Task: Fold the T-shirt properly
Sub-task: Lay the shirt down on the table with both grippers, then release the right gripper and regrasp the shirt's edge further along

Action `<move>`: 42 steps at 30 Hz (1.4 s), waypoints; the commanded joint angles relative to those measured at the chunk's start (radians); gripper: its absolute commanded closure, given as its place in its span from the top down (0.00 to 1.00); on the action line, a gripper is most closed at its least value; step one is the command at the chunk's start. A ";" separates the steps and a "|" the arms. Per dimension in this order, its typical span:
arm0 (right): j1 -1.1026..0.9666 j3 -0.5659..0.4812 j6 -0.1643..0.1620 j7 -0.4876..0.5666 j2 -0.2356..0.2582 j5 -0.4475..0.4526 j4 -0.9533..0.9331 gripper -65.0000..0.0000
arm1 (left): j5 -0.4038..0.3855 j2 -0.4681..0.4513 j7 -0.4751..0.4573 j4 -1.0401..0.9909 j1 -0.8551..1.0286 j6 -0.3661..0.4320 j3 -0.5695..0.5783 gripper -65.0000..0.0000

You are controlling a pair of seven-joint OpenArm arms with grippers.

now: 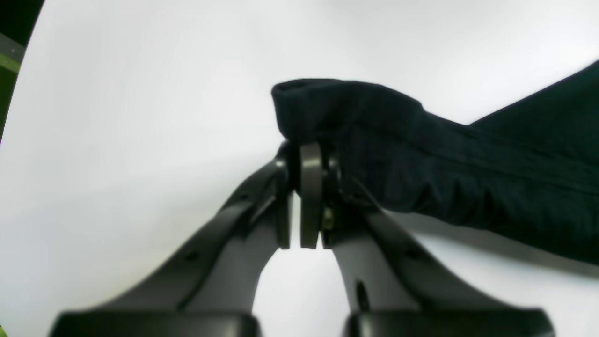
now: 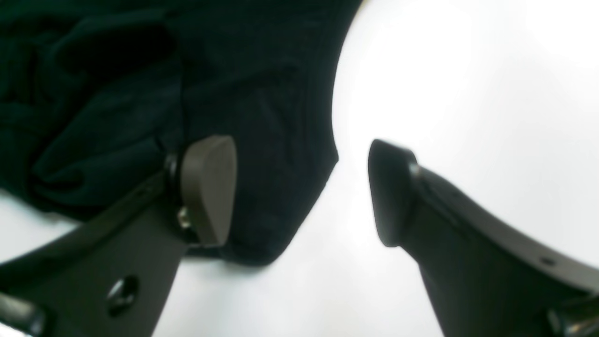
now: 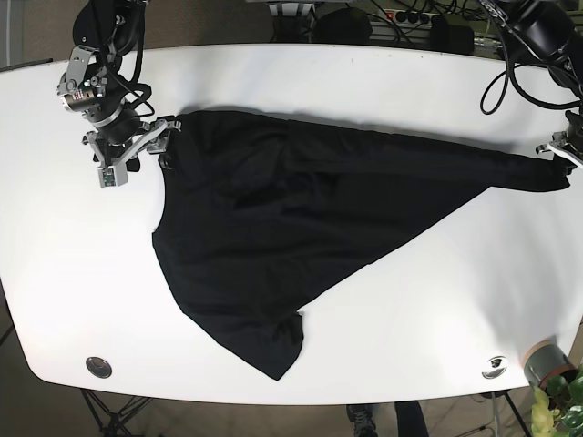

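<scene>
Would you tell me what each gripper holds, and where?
Left gripper pinches the black cotton T-shirt at a stretched-out corner; right gripper holds nothing.

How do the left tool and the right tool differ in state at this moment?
The left tool is shut on a bunched end of the T-shirt; the right tool is open, one finger over the cloth, the other over bare table. In the base view the left tool is at the shirt's stretched tip, the right tool at its wide end. Both are dark.
</scene>
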 commanded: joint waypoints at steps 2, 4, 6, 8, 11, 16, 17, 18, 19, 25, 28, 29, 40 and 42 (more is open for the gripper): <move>0.052 0.002 0.003 0.028 0.010 0.004 0.016 0.65 | -0.014 -0.029 -0.024 0.020 -0.011 0.002 -0.004 0.00; 0.102 0.002 0.003 0.028 0.015 0.002 -0.021 0.66 | -0.014 -0.026 -0.024 0.020 -0.011 0.002 -0.004 0.00; 0.149 0.002 0.002 0.028 0.018 0.002 -0.059 0.66 | -0.014 -0.025 -0.024 0.020 -0.011 0.002 -0.004 0.00; 0.207 0.001 0.002 0.028 0.025 0.001 -0.115 0.66 | -0.014 -0.025 -0.024 0.020 -0.011 0.002 -0.004 0.00; 0.312 -0.001 0.000 0.028 0.045 0.001 -0.228 0.66 | -0.014 -0.025 -0.024 0.020 -0.011 0.002 -0.004 0.00; 0.508 -0.002 -0.003 0.031 0.090 0.001 -0.472 0.66 | -0.014 -0.025 -0.024 0.020 -0.011 0.002 -0.004 0.00; 0.533 -0.005 -0.003 0.031 0.097 0.001 -0.507 0.66 | -0.014 -0.025 -0.024 0.020 -0.011 0.002 -0.004 0.00; 0.579 -0.021 -0.003 0.034 0.108 0.001 -0.563 0.66 | -0.014 -0.025 -0.024 0.020 -0.011 0.002 -0.004 0.00; 0.617 -0.042 -0.003 0.045 0.125 -0.001 -0.616 0.66 | -0.014 -0.025 -0.024 0.020 -0.012 0.002 -0.004 0.00; 0.763 -0.214 -0.006 0.195 0.202 -0.001 -0.851 0.66 | -0.014 -0.025 -0.024 0.023 -0.014 0.002 -0.004 0.00; 0.833 -0.281 -0.006 0.270 0.223 -0.001 -0.998 0.67 | -0.014 -0.025 -0.024 0.041 -0.014 0.002 -0.001 0.00; 0.853 -0.298 -0.006 0.295 0.226 -0.001 -1.045 0.67 | -0.014 -0.025 -0.024 0.046 -0.014 0.002 0.005 0.00; 0.967 -0.532 -0.006 0.620 0.226 -0.001 -1.394 0.82 | -0.014 -0.025 -0.024 0.054 -0.014 0.002 0.034 0.00; 0.967 -0.533 -0.006 0.628 0.223 -0.001 -1.410 0.82 | -0.014 -0.025 -0.024 0.054 -0.014 0.002 0.033 0.00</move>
